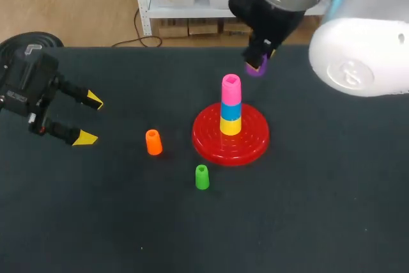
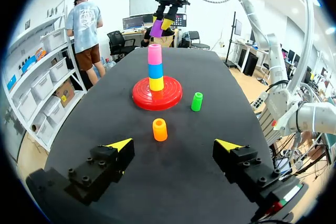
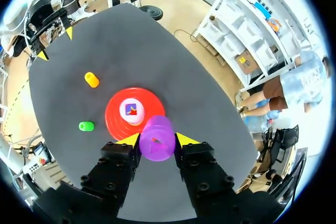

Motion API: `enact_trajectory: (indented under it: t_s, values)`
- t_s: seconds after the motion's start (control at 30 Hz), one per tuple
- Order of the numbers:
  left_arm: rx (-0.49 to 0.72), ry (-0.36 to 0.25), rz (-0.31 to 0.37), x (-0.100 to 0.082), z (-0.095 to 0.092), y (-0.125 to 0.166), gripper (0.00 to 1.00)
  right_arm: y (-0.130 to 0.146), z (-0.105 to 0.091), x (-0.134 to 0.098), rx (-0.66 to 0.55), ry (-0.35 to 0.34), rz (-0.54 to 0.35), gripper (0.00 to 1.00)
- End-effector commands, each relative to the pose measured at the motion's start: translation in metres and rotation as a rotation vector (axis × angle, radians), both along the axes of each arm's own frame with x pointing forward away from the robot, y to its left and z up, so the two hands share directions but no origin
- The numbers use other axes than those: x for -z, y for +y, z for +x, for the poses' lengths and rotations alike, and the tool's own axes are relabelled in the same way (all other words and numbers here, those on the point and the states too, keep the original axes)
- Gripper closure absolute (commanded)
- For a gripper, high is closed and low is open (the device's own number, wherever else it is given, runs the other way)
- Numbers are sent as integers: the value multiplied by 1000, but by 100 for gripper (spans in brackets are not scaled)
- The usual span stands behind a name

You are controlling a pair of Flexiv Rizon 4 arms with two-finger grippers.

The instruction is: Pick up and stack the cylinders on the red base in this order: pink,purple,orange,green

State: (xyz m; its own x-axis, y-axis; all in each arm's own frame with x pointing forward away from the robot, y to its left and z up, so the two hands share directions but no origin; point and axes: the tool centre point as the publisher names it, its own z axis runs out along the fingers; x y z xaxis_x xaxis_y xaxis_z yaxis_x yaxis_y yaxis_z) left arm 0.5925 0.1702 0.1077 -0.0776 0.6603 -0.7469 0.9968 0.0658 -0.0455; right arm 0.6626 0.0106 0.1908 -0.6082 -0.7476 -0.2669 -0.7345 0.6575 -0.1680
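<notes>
The red base (image 1: 211, 142) (image 2: 142, 96) (image 3: 113, 119) carries a stack of a yellow, a blue and, on top, a pink cylinder (image 1: 231, 89) (image 2: 154, 54) (image 3: 131, 110). My right gripper (image 1: 259, 59) (image 3: 157, 139) is shut on the purple cylinder (image 1: 257, 68) (image 2: 156, 29) (image 3: 156, 138), held in the air above and just behind the stack. The orange cylinder (image 1: 153, 142) (image 2: 159, 129) (image 3: 91, 79) stands on the table to the left of the base, the green cylinder (image 1: 202, 177) (image 2: 197, 101) (image 3: 86, 126) in front of the base. My left gripper (image 1: 89, 118) (image 2: 174, 145) hangs open at the far left, nothing between its fingers.
The dark table (image 1: 319, 209) holds only the base and the two loose cylinders. The right arm's large white link (image 1: 358, 49) hangs over the back right corner.
</notes>
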Motion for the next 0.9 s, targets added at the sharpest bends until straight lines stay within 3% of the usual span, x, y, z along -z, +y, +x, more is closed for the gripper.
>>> enact_trajectory:
  t_s: [0.03, 0.53, 0.9]
  values:
    - [2, -2, -2, 1, 0, 1, 0, 10, 1, -3, -19, 25, -10, 100]
    - [2, -2, -2, 1, 0, 1, 0, 31, -18, 2, -118, 69, -32, 100]
    - [2, -2, -2, 1, 0, 1, 0, 40, -11, 12, -166, 104, -24, 100]
